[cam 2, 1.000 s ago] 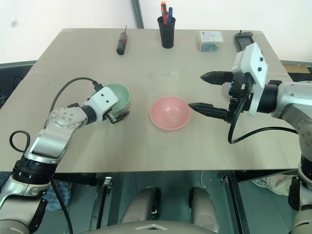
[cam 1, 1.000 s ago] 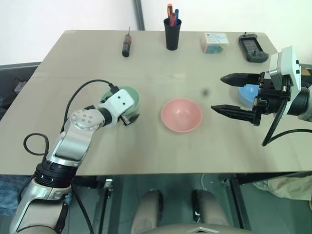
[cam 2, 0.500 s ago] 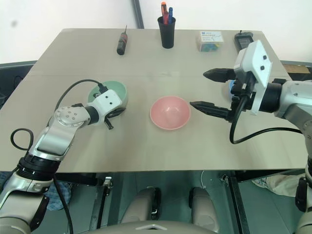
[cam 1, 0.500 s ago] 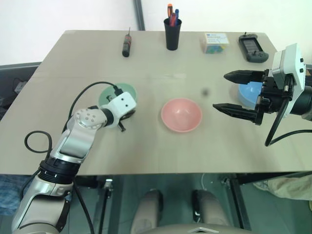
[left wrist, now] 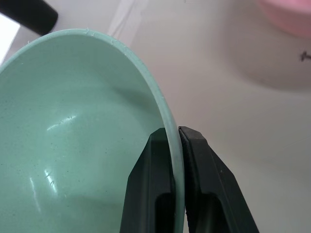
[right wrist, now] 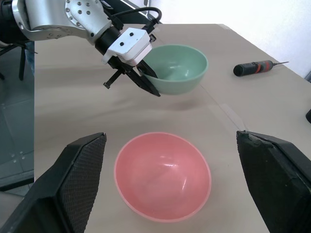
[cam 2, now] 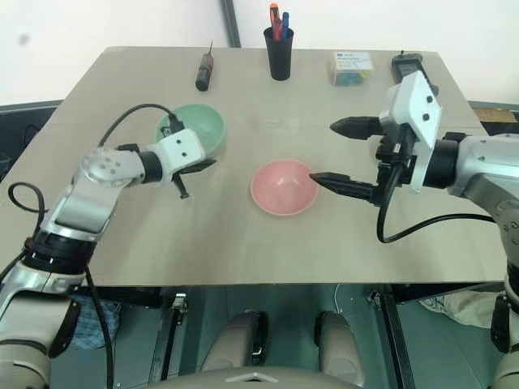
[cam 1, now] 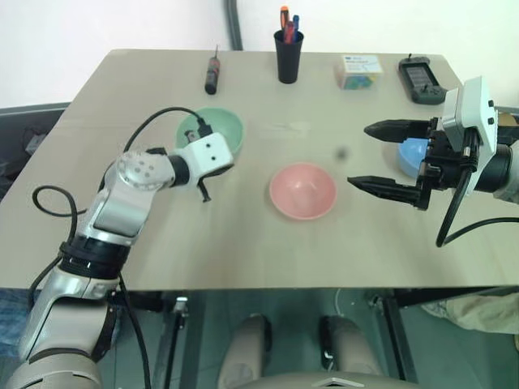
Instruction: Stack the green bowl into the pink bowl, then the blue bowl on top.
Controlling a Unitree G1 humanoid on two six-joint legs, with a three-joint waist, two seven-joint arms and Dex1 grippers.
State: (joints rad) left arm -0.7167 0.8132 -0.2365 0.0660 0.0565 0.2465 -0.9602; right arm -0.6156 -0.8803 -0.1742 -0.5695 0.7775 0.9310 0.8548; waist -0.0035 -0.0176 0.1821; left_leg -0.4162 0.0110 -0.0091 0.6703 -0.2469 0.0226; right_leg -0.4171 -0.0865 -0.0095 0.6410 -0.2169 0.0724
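From the head cameras, the left tool [cam 1: 212,164] grips the green bowl [cam 1: 212,131] clear of the bench [cam 1: 243,235], the pink bowl [cam 1: 302,190] waiting beside it; the blue bowl [cam 1: 412,156] sits behind the wide-open, empty right tool [cam 1: 383,157]. The left wrist view confirms its fingers [left wrist: 201,194] pinching the rim. The right wrist view reveals a shadow beneath the lifted bowl. Stacking's first step appears underway; next, carry it over the pink one.

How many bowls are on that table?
3: the green bowl pinched at its rim by the left gripper, the pink bowl mid-table, the blue bowl partly hidden behind the right gripper.
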